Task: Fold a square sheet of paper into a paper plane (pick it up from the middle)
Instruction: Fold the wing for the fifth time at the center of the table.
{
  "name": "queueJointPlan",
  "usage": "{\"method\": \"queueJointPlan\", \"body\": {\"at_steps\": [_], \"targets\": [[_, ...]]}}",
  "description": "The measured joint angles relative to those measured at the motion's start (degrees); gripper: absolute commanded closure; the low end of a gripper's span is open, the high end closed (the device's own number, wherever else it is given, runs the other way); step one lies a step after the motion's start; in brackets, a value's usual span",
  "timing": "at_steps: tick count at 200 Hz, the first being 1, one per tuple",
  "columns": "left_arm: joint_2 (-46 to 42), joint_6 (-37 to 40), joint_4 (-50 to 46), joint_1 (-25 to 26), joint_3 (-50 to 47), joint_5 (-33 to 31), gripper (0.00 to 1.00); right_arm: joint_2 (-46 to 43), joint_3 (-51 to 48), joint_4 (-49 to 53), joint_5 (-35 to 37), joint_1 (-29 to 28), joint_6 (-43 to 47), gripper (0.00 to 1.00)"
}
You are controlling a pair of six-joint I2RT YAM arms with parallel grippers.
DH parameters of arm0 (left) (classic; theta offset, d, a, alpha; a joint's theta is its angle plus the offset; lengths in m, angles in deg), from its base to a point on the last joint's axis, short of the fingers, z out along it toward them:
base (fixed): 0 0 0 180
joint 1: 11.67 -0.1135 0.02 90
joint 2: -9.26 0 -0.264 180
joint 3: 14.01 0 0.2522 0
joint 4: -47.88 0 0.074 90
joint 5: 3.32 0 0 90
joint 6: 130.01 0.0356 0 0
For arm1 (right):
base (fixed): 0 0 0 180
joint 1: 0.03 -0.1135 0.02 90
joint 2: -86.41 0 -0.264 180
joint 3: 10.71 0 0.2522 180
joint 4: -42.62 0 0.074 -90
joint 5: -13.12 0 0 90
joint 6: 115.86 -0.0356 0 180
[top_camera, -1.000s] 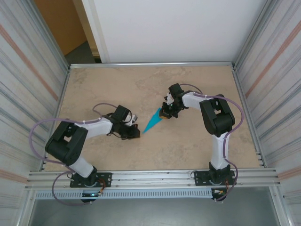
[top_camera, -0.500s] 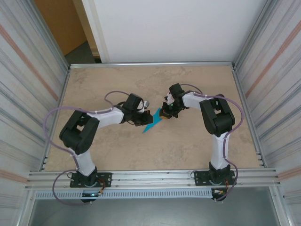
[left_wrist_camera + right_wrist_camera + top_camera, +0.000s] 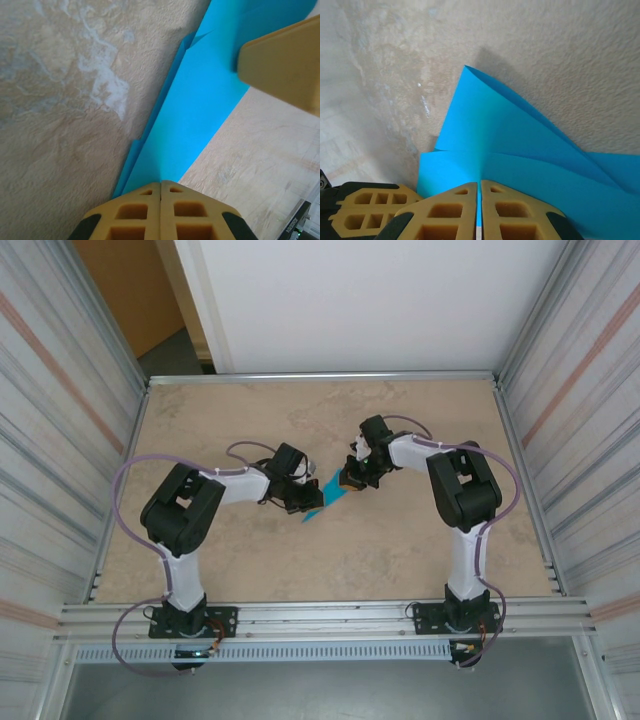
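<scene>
arms [image 3: 180, 520]: black joints, white links | cables [image 3: 515, 483]: lilac, looping | tool fingers [image 3: 135, 210]: tan, honeycomb-ribbed

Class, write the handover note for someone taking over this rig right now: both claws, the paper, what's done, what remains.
Left claw: shut on the left end of the paper plane.
Right claw: shut on its right end, with a sliver of blue showing in the grip.
Paper plane: stretched between the two claws over the middle of the table; it lies on the surface.
Done: the sheet is already folded into a narrow, pointed, layered shape.
Left: probably the final wing creases, then release. Check the folds first.
</scene>
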State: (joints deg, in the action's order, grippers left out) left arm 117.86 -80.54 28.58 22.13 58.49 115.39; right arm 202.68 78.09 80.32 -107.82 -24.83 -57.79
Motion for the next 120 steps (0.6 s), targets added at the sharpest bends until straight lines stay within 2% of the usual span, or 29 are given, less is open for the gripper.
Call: {"method": "queueJointPlan", "body": {"at_steps": [25, 56, 120], "targets": [[0.0, -0.2, -0.2, 0.0, 0.0, 0.0, 1.0, -1.4, 0.4, -0.2, 3.1, -2.7, 0.7, 0.92], [0.0, -0.3, -0.5, -0.1, 0.0, 0.0, 1.0, -1.4, -1.4, -2.1, 3.5, -4.7, 0.7, 0.93], [0.0, -1.4, -0.6, -0.3, 0.1, 0.1, 1.0, -0.8, -4.7, -5.6, -0.2, -0.7, 0.7, 0.94]]}}
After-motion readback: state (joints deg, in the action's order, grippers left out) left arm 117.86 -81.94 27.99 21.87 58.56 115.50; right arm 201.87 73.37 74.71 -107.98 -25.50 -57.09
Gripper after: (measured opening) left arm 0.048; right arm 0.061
